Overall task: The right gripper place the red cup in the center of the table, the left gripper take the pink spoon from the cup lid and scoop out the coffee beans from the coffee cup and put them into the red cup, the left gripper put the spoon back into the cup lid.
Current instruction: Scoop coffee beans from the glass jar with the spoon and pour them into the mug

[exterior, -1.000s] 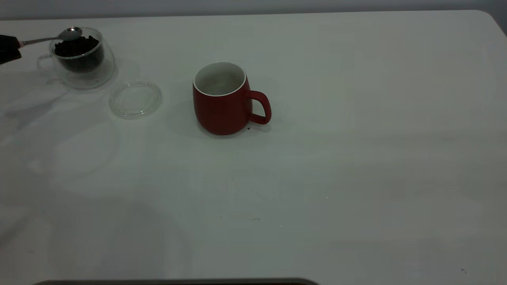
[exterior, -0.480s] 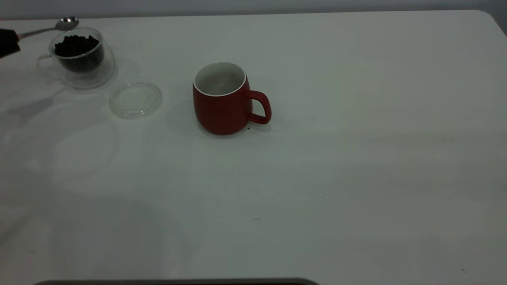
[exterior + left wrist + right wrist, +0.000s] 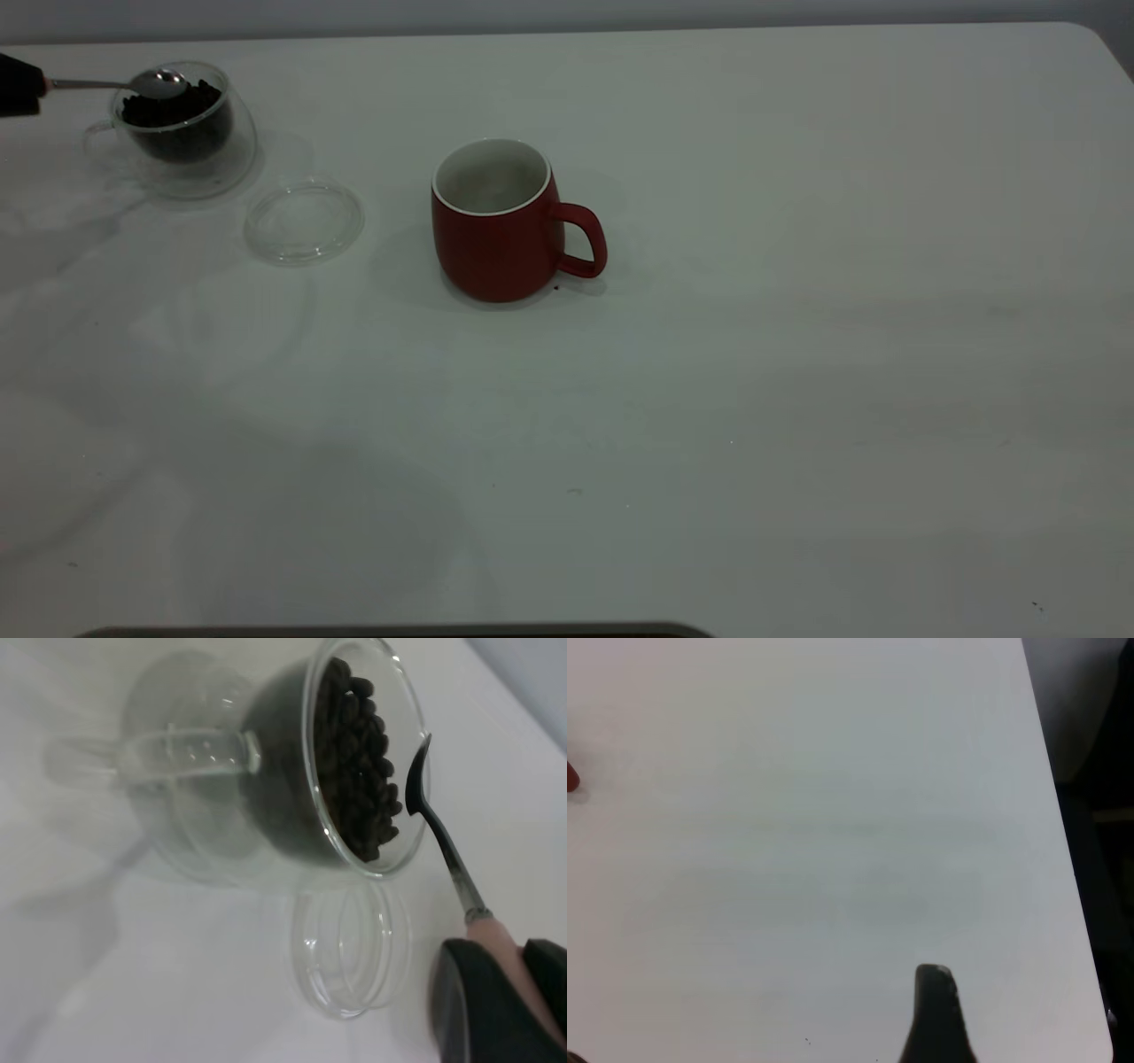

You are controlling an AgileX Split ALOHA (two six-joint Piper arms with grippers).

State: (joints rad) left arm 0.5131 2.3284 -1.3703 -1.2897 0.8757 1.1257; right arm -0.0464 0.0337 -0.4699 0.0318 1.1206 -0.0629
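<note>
Here the scooping step is in hand, judging by how things lie. Nearest the exterior camera is bare tabletop, with a few dark specks. Farther in, near the middle, the red cup stands upright, its white inside apparently empty and its loop handle pointing toward the right arm's side. So the placing step looks done and no beans have been moved yet.

Beyond it toward the left arm's side, the cup lid lies flat with nothing on it, just beside the coffee cup. That glass cup stands at the far left corner, heaped with coffee beans.

The left end effector is clamped on the pale handle of the pink spoon, at the exterior view's left edge. The spoon's long axis runs nearly level, from the end effector toward the red cup's side. Its bowl leads, sitting over the coffee cup's mouth at the rim. In the left wrist view the bowl's tip is at the cup's rim, clear of the heap, though whether it carries any beans I cannot tell.

Next, the bowl needs to dip under the beans and come up level. It then has to travel past the lid to the red cup without tipping.

The right end effector is parked over bare tabletop near the right edge. Only one dark fingertip shows, but the end effector is wide open.
</note>
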